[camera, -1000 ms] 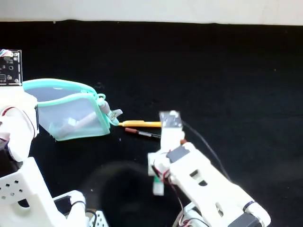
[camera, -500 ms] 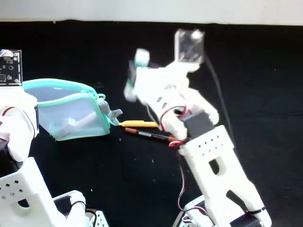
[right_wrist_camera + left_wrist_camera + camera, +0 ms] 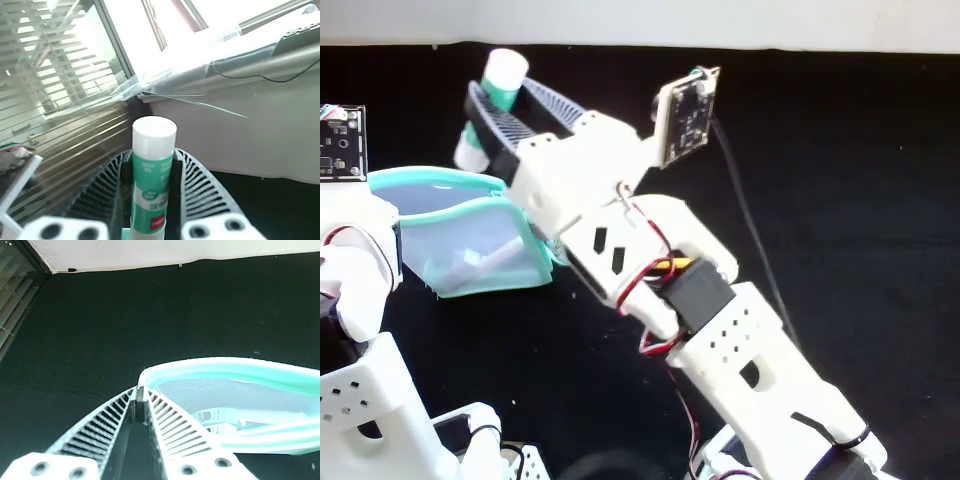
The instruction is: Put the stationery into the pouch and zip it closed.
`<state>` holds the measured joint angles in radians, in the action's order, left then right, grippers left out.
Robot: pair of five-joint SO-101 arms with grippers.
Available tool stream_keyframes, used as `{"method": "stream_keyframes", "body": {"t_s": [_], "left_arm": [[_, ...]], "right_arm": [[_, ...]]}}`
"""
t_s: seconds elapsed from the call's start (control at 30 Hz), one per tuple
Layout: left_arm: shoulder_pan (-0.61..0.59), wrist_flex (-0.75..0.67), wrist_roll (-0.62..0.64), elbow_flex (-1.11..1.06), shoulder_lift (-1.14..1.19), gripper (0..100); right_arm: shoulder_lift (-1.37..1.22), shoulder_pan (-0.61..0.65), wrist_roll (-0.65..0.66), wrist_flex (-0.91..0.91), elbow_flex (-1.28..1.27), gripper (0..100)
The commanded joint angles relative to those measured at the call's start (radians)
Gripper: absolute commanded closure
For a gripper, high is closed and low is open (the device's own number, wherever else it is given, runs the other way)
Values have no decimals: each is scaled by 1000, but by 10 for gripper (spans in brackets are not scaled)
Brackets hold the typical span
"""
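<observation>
1. Right gripper (image 3: 492, 100) swung from the middle up to 10 o'clock, clamped on the glue stick (image 3: 488, 112), above the pouch (image 3: 470, 235) at 9 o'clock.
2. Left gripper (image 3: 140, 402) pinches pouch rim open; drop-in looks next.

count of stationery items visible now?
2. A glue stick held in the right gripper, raised near the pouch; a whitish item inside the pouch. More may be hidden behind that arm or inside.
</observation>
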<state>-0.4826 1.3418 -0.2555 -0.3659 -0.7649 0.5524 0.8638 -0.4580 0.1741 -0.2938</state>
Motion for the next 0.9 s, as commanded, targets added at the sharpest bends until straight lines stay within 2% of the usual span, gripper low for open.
{"method": "stream_keyframes", "body": {"t_s": [0.0,0.13,0.3,0.47,0.87], "left_arm": [[-1,6,2,-51,13,993],[2,8,2,-51,13,993],[2,8,2,-51,13,993],[2,8,2,-51,13,993],[2,-2,2,-51,13,993]], "right_arm": [[-18,54,12,-128,-36,992],[-77,94,12,-219,-110,992],[-143,142,12,-228,-143,992],[-211,147,12,-257,-177,992],[-328,150,12,-499,-294,992]]}}
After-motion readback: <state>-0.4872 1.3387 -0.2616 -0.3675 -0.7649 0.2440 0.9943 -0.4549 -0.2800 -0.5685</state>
